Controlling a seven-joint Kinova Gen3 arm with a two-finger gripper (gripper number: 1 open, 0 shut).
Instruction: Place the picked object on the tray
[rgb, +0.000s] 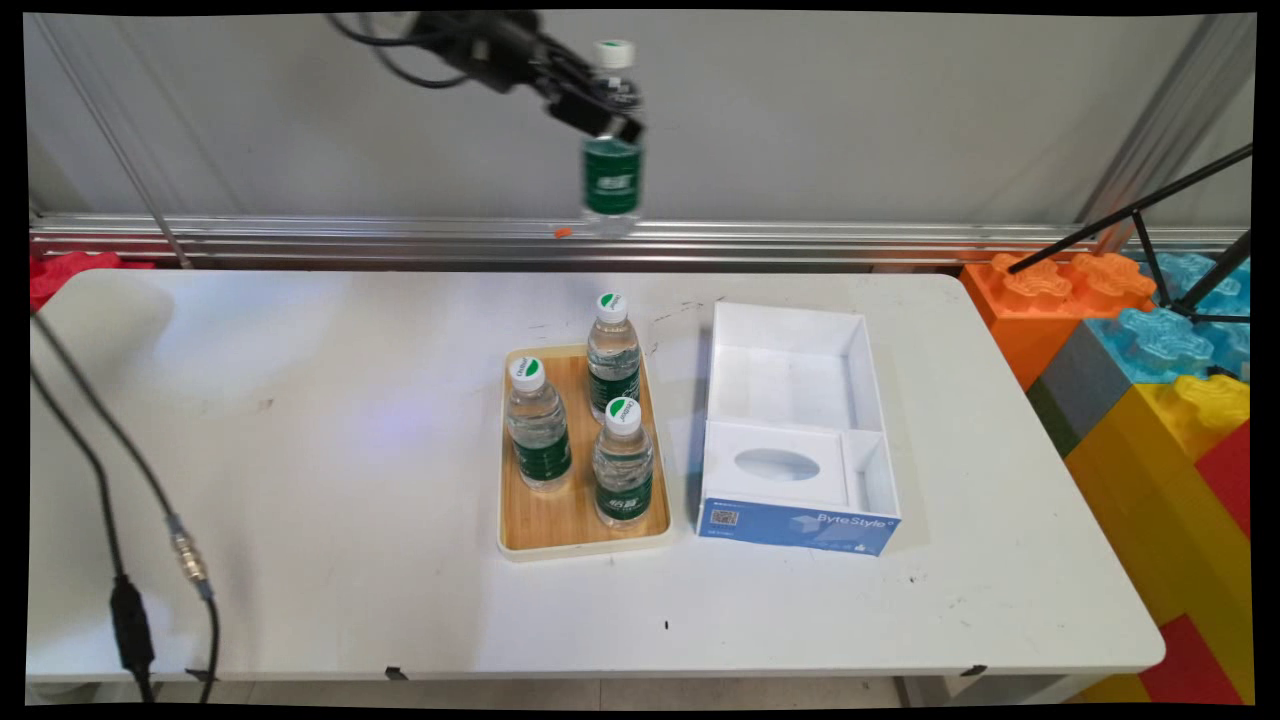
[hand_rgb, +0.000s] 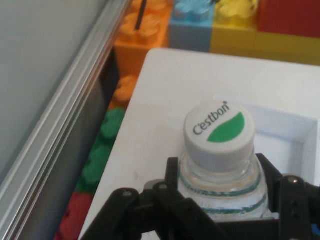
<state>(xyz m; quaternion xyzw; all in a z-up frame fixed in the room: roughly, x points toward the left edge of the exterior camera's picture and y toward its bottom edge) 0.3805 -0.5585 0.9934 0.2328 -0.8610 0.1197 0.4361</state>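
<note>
My gripper (rgb: 612, 112) is closed on a bottle (rgb: 611, 175) below its cap (hand_rgb: 218, 131), holding it upright, high above the table (rgb: 300, 450) behind the tray (rgb: 580, 530) and box (rgb: 795, 400).

The arm reaches in high from upper left (cables trailing), its tool (rgb: 612, 105) clamped shut.

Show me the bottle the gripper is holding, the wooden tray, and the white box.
held bottle (rgb: 611, 178), main view, on its green label.
wooden tray (rgb: 575, 520), main view, on bare wood near the front.
white box (rgb: 780, 375), main view, on its empty rear compartment floor.
gripper (rgb: 598, 100), main view, at the bottle's neck.
</note>
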